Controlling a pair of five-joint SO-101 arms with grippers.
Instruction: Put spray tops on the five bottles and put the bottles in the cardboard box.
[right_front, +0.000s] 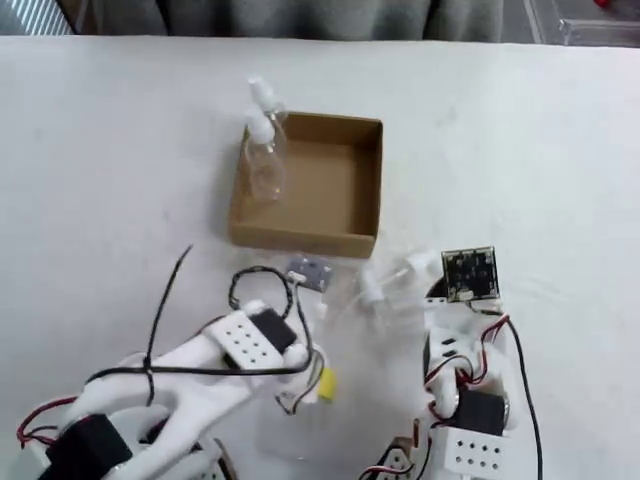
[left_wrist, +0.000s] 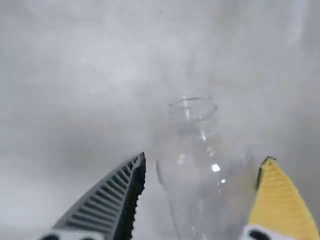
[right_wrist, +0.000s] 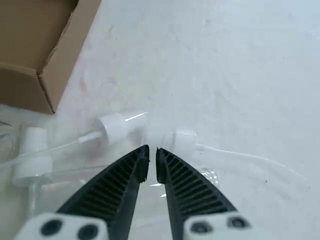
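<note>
An uncapped clear bottle (left_wrist: 200, 170) stands between the grey and yellow fingers of my left gripper (left_wrist: 204, 159), which is open around it with slim gaps either side. In the high view that yellow finger (right_front: 325, 383) is near the table's front edge. My right gripper (right_wrist: 151, 154) is shut on nothing, its tips just short of two white spray tops (right_wrist: 117, 125) (right_wrist: 182, 140) lying on the table. These tops (right_front: 420, 263) lie in front of the cardboard box (right_front: 350, 240). Two capped bottles (right_front: 265, 150) stand at the box's left wall.
A third white spray top (right_wrist: 32, 155) and clear bottle parts (right_wrist: 210, 176) lie near the right gripper. The box corner (right_wrist: 50, 85) is close by. Black and red cables (right_front: 160, 310) trail over the white table around both arms.
</note>
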